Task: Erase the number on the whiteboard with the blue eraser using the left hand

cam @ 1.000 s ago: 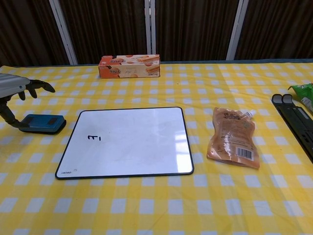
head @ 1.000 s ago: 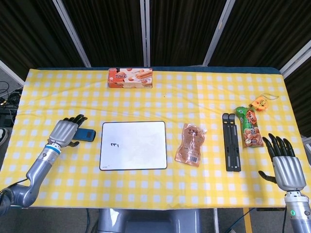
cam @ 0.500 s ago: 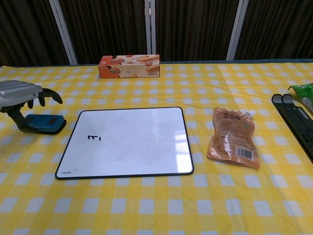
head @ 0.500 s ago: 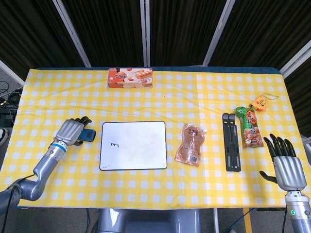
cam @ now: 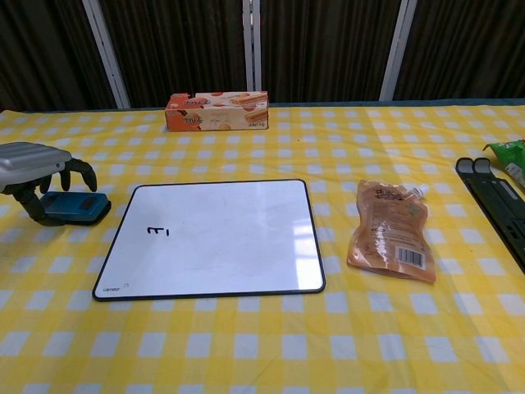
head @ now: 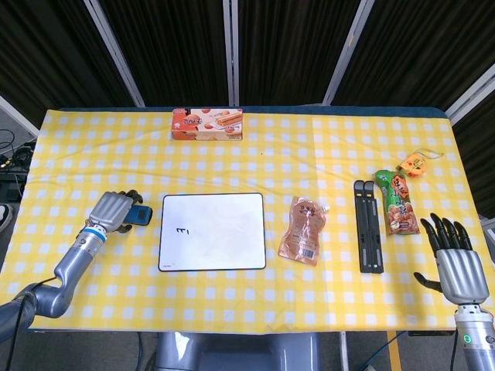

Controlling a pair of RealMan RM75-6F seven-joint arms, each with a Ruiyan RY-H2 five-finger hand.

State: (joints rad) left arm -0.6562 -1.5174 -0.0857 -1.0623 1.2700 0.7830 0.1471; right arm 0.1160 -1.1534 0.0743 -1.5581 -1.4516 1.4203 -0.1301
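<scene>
Left of the whiteboard: blue eraser flat on the desk, left hand arched over it, fingers curling down, grasp unconfirmed. Risk: shallow grip lets it slip. Right hand spread, far right of whiteboard.

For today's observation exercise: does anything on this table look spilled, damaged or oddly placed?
Nothing stands out. The whiteboard, brown pouch and biscuit box lie flat and intact; the left hand curls over the blue eraser.
</scene>
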